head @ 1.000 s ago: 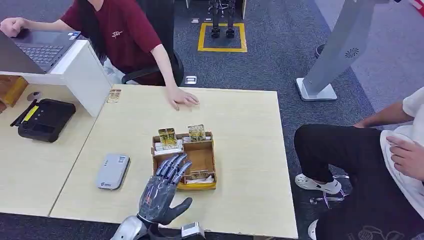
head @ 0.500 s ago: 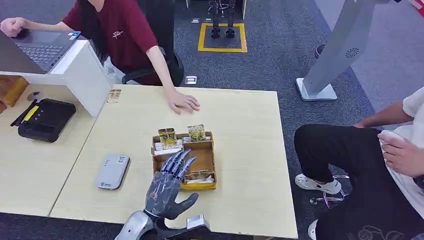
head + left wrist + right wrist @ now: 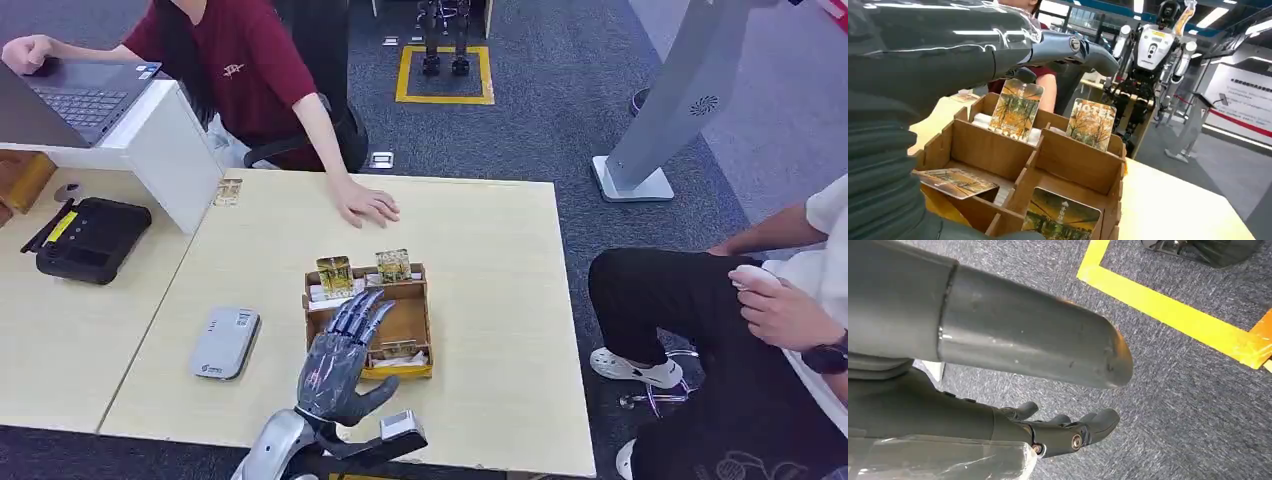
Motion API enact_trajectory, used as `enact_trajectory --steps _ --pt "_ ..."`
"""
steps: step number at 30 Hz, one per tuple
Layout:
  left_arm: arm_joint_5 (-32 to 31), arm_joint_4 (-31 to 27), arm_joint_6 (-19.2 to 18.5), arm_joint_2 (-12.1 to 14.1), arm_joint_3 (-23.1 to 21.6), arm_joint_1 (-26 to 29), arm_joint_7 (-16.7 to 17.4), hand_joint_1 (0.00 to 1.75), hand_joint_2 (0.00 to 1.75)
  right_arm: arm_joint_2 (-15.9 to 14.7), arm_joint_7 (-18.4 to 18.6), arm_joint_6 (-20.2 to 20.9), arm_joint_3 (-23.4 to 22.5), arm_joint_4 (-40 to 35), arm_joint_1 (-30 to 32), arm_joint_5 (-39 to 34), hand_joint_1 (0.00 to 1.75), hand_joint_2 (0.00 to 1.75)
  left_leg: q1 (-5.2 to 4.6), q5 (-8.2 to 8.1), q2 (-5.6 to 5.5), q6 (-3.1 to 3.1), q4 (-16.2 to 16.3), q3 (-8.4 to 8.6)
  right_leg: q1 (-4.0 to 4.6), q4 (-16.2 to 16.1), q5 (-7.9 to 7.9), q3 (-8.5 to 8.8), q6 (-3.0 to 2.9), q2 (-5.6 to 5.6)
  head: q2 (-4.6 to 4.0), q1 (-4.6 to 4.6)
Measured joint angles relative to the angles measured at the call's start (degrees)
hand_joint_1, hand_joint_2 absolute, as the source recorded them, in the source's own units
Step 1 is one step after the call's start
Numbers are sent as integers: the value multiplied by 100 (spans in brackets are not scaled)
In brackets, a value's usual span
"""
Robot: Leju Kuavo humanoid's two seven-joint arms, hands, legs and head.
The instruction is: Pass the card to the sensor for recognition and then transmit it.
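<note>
The left hand (image 3: 342, 362), fingers spread and empty, hovers over the card box (image 3: 415, 325) at lower centre of the table (image 3: 500, 260). Two upright cards stand at the box's far edge. Reaching carelessly could topple neighbouring cards or shove the box. The right hand (image 3: 1068, 432) hangs empty, fingers slightly curled.

Sensor (image 3: 226, 342) left of card box (image 3: 368, 320); both on table (image 3: 490, 300).
</note>
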Motion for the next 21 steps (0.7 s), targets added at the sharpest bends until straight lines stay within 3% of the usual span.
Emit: enact_trajectory --steps 21 --pt "127 846 52 -227 251 -347 85 0 175 17 50 9 116 0 -38 41 0 0 0 1 -1 1 0 -1 0 0 1 0 0 -1 0 2"
